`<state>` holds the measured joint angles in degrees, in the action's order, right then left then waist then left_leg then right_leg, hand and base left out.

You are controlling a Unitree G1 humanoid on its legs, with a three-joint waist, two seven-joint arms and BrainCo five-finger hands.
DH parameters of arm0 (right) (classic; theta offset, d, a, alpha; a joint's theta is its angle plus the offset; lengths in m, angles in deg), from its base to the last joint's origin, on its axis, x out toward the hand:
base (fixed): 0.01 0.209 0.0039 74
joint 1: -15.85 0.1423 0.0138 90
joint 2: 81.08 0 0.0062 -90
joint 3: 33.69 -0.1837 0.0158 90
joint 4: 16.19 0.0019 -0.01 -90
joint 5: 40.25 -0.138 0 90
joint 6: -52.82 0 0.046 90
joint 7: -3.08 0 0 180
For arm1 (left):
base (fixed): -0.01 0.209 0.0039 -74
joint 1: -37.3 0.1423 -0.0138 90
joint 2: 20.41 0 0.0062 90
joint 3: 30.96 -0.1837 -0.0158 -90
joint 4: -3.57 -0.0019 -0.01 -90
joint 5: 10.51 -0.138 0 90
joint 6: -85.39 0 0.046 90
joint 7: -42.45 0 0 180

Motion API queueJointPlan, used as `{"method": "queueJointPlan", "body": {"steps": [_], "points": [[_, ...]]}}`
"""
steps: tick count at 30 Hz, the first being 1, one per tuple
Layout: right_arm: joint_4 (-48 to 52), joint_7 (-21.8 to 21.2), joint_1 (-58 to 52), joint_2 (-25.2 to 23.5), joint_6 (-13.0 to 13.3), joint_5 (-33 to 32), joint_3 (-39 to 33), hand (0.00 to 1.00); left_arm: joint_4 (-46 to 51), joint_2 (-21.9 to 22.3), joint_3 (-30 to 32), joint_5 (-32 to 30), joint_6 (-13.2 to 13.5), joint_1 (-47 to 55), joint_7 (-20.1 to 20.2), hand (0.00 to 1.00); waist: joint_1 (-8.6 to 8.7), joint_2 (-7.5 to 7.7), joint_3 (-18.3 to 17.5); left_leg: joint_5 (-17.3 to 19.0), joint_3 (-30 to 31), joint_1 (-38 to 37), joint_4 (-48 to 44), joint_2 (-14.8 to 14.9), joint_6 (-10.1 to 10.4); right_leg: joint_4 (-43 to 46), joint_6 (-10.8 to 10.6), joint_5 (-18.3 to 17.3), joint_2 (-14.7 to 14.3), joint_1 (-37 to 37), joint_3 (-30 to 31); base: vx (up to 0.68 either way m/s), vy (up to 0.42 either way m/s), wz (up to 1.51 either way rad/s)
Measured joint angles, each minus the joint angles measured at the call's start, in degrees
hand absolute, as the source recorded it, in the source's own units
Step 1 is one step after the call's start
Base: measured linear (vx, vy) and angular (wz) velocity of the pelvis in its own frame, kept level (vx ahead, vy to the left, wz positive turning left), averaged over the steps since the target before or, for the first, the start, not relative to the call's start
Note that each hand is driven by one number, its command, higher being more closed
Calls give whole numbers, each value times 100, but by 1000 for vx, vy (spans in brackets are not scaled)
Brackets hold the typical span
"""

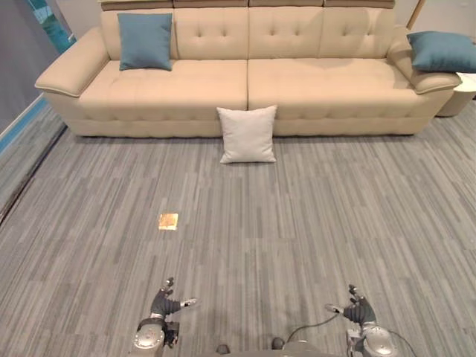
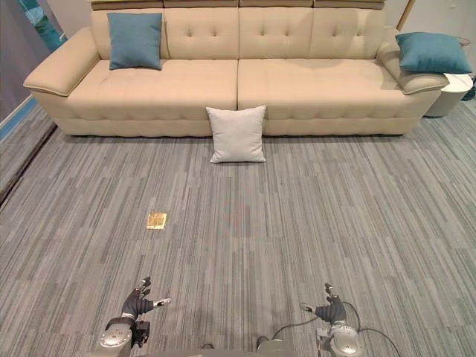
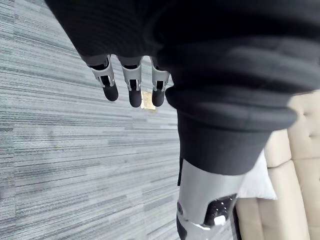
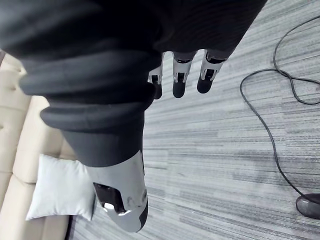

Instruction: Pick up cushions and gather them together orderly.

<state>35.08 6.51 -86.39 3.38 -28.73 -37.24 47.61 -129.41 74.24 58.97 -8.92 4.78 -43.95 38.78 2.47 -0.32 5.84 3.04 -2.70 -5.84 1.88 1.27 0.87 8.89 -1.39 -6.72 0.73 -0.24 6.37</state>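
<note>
Down low, closest of all, both of the robot's hands hang over the carpet with nothing in them. On the left hand (image 1: 165, 303) the silver dark-tipped fingers (image 3: 134, 92) are loosely straight and a bit spread, with the thumb off to one side. The right hand (image 1: 355, 309) is the same deal, its fingers (image 4: 180, 82) relaxed and apart and holding nothing.

Going outward there's just grey striped carpet (image 1: 312, 223), plus a small gold-coloured square patch (image 1: 168, 221) lying flat ahead of the left hand.

The nearest target is the white square fabric cushion (image 1: 247, 134). It's on the floor, standing on its edge and leaning against the front of the long beige tufted sofa (image 1: 245, 85), right about at the middle seam. It's dead ahead and well apart from both hands, roughly between them, so I'd say neither arm is closer. Being square, it has no real long axis, and its flat face points back at the robot.

One teal-blue square cushion (image 1: 146, 41) is propped against the sofa's backrest at the left end. A second teal-blue cushion (image 1: 444, 50) lies on the right armrest, next to a white round side table (image 1: 461, 93). My guess is the robot has to walk forward before it can reach for anything.
</note>
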Motion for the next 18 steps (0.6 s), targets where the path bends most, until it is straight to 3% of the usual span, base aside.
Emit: {"method": "queueJointPlan", "body": {"steps": [18], "points": [[1,16,90,-30,-15,-265,-106,0,42,98,40,67,-6,345,-6,0,-18,-7,-7,71,7,180,-119,-32,-9,-62,-19,-12,30,-122,-5,25,-6,0]]}}
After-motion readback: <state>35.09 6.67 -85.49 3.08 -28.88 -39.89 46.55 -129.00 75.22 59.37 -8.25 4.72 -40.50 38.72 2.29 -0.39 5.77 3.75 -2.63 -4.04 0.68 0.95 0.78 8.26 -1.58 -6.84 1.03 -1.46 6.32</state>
